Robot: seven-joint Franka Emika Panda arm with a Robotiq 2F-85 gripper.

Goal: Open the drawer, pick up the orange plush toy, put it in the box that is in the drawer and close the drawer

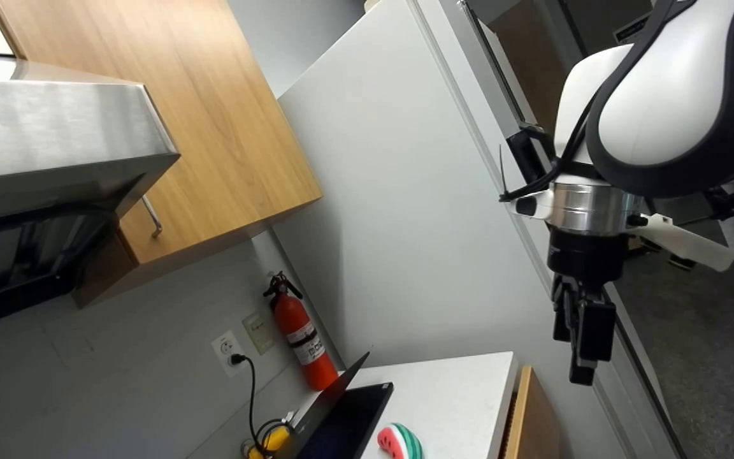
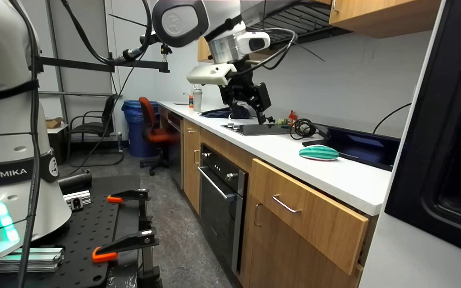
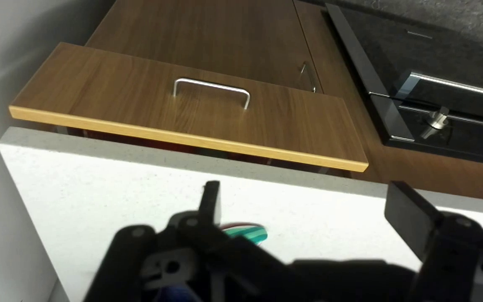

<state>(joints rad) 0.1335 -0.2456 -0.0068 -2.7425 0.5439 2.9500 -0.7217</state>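
The drawer (image 2: 314, 204) has a light wood front and a metal handle. It stands slightly open, with a narrow dark gap behind its front in the wrist view (image 3: 132, 96); its edge also shows in an exterior view (image 1: 526, 414). Dark red shows in that gap; I cannot tell whether it is the box, which is otherwise hidden. The orange plush toy is out of view or hidden. My gripper (image 3: 302, 197) is open and empty, with its fingers wide apart. It hangs in the air above the counter side, apart from the drawer front, in both exterior views (image 1: 587, 363).
A green-striped watermelon-like item (image 2: 318, 153) lies on the white counter (image 2: 346, 180). Behind it are a dark open tray-like object (image 2: 362, 144) and a coiled cable (image 2: 303, 129). A fire extinguisher (image 1: 303, 341) stands by a tall white panel (image 1: 399, 223). An oven (image 2: 220, 200) adjoins the drawer.
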